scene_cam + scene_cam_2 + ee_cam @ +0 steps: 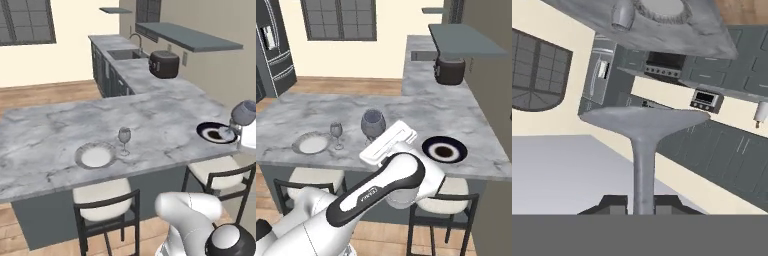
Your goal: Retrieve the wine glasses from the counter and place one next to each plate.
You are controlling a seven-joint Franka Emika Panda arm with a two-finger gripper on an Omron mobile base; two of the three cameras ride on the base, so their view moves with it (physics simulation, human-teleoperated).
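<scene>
Open marble (165,115) between pale plate (95,156) and dark plate (216,132); standing glass (124,140) beside pale plate.

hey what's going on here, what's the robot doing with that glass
The robot's claw is shut on the stem of a wine glass, carrying it above the marble island, between the two place settings. The other wine glass already stands upright just beside the pale plate. The dark plate, further along the island, has no glass next to it yet, so that looks like where the held one is headed.
</scene>
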